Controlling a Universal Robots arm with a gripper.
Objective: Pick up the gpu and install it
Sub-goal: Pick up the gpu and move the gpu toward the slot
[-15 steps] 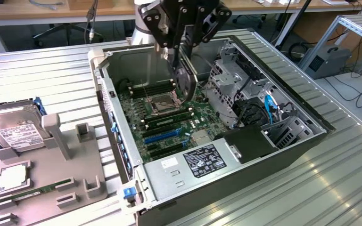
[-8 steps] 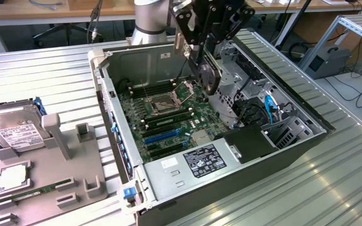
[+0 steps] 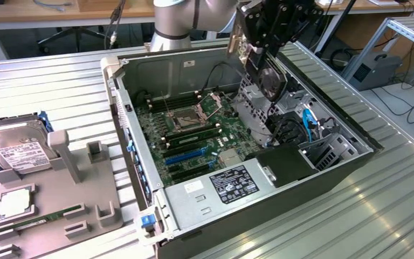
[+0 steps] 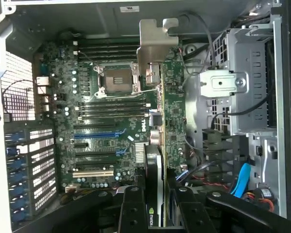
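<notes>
A ribbed metal table (image 3: 41, 91) bears an open computer case (image 3: 157, 70) lying on its side. A grey moulded tray (image 3: 77, 189) rests on the table just beside it, toward the exterior view's left.

Dell mark (image 4: 142, 127) on motherboard (image 4: 63, 121), small green logo (image 4: 150, 217) on gpu (image 4: 173, 121), power supply label (image 3: 232, 184) print illegible
</notes>
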